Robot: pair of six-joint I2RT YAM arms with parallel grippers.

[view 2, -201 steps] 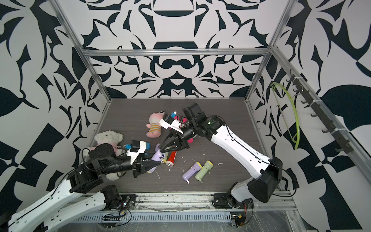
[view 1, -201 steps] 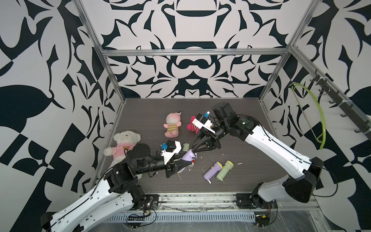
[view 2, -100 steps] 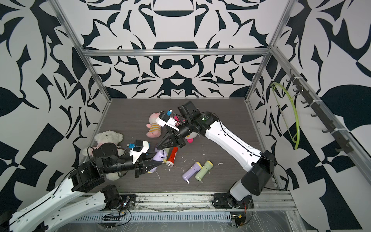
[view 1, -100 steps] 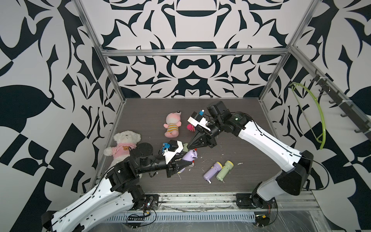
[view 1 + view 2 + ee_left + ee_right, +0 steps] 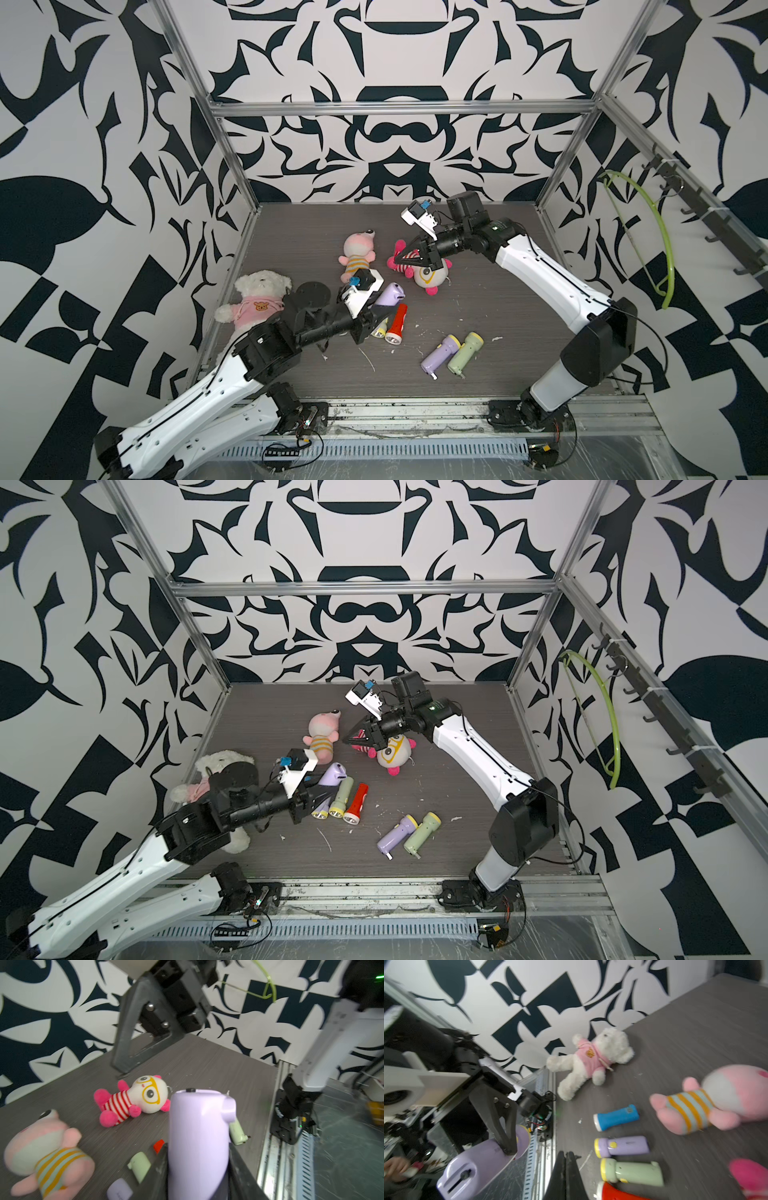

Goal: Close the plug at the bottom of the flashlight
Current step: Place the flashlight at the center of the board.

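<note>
Left gripper (image 5: 375,313): jaws pinch the lilac flashlight (image 5: 390,296) across its body.
Lilac flashlight: held clear of the surface (image 5: 498,328), base end tilted up toward the right arm; the right wrist view shows a dark slot in that base.
Right gripper (image 5: 395,262): jaws pressed together, empty, apart from the held flashlight, over the striped doll (image 5: 428,274).
Below the left gripper: red flashlight (image 5: 397,324) lying on the surface.
Near the front edge: lilac-and-green pair (image 5: 451,356), side by side.
Left edge: white bear (image 5: 259,293).
</note>
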